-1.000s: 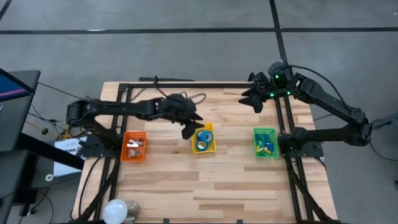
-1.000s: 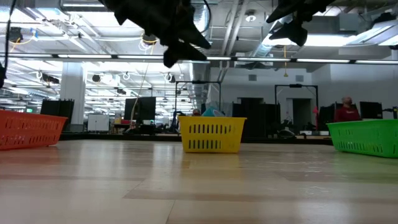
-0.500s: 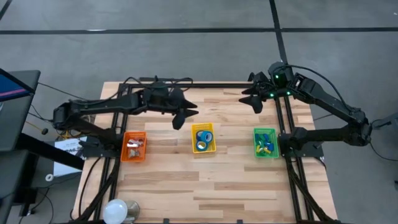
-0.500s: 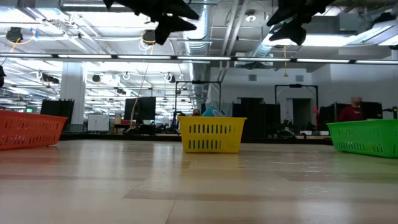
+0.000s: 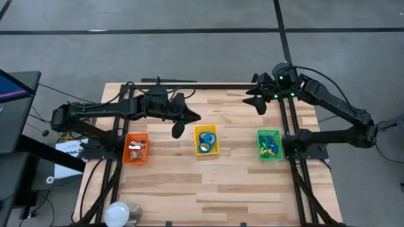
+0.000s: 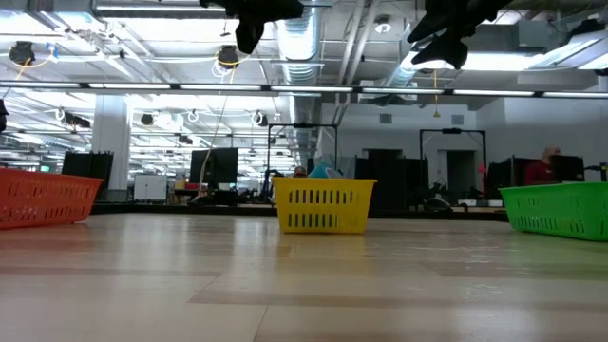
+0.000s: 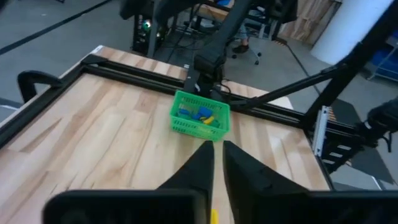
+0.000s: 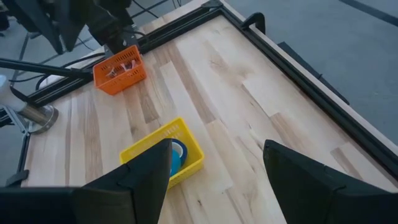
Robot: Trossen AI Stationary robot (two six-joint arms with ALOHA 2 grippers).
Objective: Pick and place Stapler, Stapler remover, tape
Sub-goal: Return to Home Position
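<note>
— What's different from a second ago?

— The left tool point(image 7: 216, 149) has drawn back from above the yellow basket point(image 5: 217, 142) toward the upper left of the tabletop point(image 5: 208, 183). In the low view it has climbed until only its tip shows at the top edge. Its fingers sit pressed almost together, holding nothing. The right tool point(image 8: 217, 148) hasn't shifted: upper right, fingers spread wide, empty.

— And the tape?

— The blue tape point(image 5: 205, 140) lies inside the yellow basket at the centre. The rings overlap, but I can count two.

— Anything unclear?

— The orange basket point(image 5: 125, 151) at left holds small pale bits I can't identify. The green basket point(image 5: 258, 144) at right holds a jumble of blue, yellow and green pieces. All three baskets are slotted plastic. The tabletop is pale wooden planks framed by black rails point(image 5: 208, 86).
</note>
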